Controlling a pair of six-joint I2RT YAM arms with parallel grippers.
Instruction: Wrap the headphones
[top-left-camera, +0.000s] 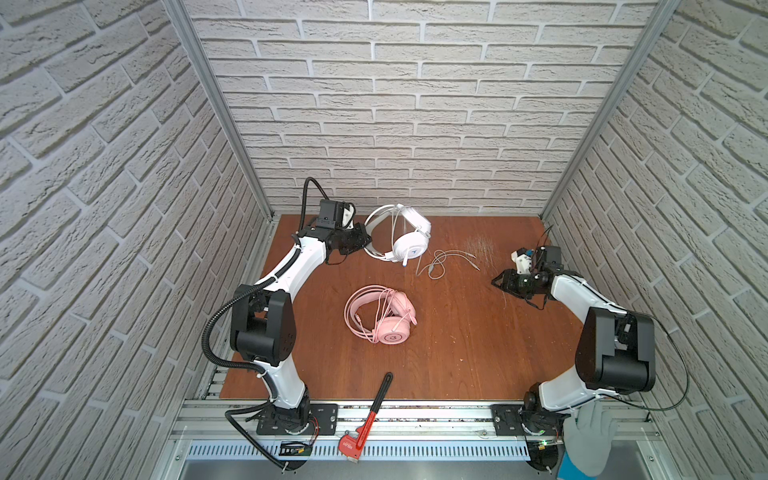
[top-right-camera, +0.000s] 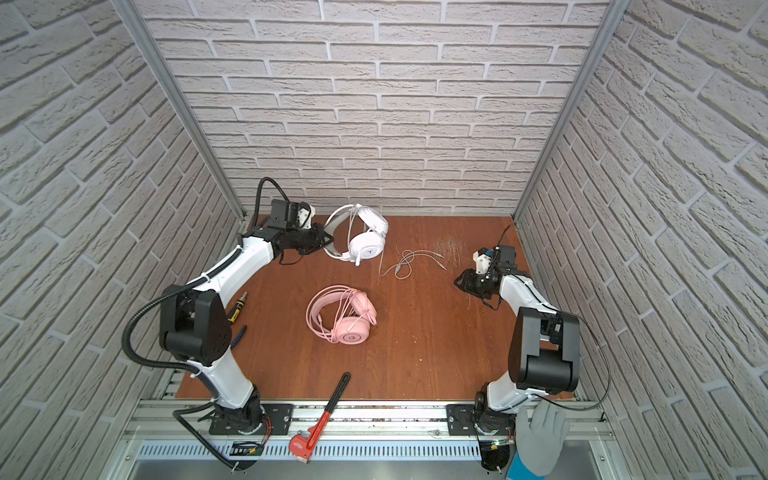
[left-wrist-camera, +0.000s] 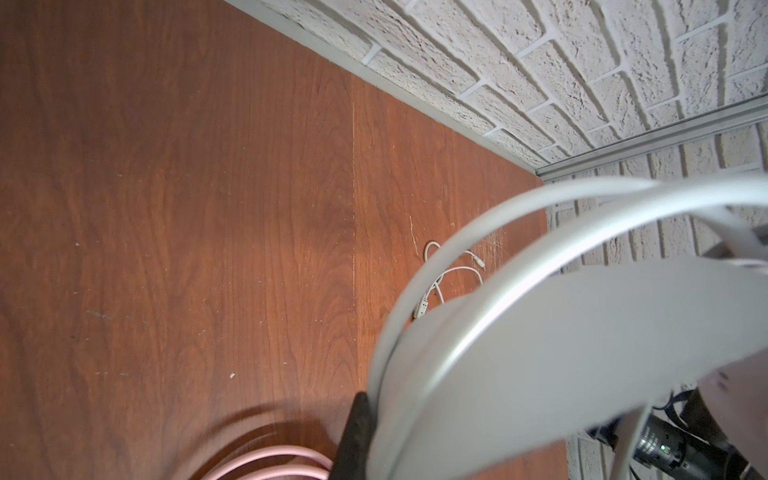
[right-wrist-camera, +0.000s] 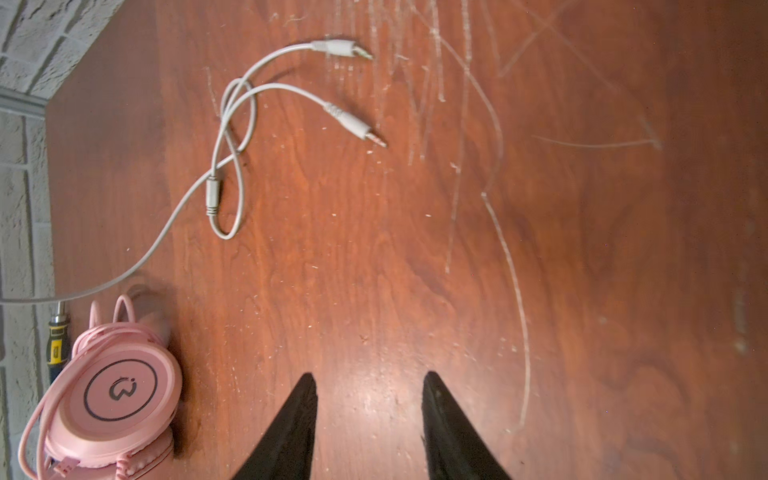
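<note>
Seemingly bare table beside pink headset

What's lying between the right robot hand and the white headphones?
Only the white headphones' loose cable end, with its two plugs, lies before the right gripper; seen in both top views.

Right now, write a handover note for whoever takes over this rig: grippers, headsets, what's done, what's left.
Left gripper: jaws shut on the white headset by its band, at the back of the table.
Right gripper: jaws open, empty, above bare wood.
Pink headset: mid-table, cable wound around it; looks done.
White cable: seems partly wound over the band; tail and plugs lie loose.
To do: wind that tail on.
</note>
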